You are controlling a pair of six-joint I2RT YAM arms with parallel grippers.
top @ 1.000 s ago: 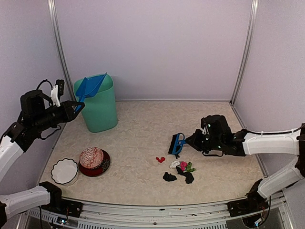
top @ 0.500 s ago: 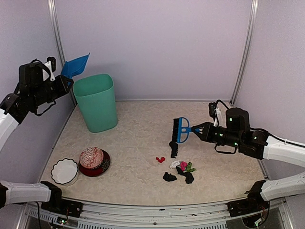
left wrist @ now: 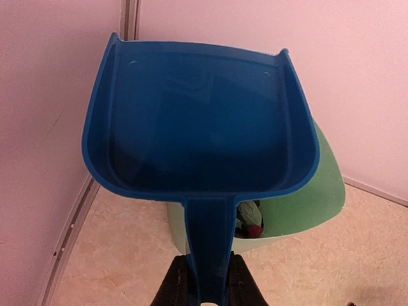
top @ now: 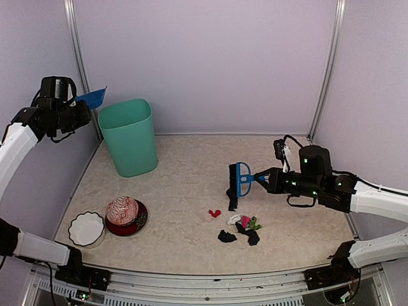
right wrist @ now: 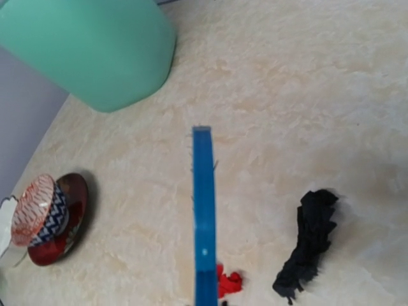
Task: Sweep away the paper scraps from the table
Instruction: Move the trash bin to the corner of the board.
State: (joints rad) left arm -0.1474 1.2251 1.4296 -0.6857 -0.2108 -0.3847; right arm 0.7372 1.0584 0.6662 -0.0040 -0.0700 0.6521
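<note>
The paper scraps lie right of centre on the beige table (top: 185,166): a red one (top: 215,213), a black one (top: 232,199), and a mixed cluster (top: 246,224) of black, pink, white and green bits. My right gripper (top: 263,178) is shut on the handle of the blue brush (top: 239,180), held above the black scrap. Its fingers are out of the right wrist view, where the brush (right wrist: 203,217) shows edge-on beside the red scrap (right wrist: 228,280). My left gripper (left wrist: 207,293) is shut on the handle of the blue dustpan (left wrist: 201,121), held high to the left of the green bin (top: 129,137).
The green bin (left wrist: 319,197) holds some scraps (left wrist: 250,220). A patterned red bowl on a dark plate (top: 125,213) and a white bowl (top: 86,228) stand at the front left. Walls with metal posts close the back and sides.
My left arm lifted the dustpan away from the bin and carried it up and to the left. My right arm raised the brush off the table.
</note>
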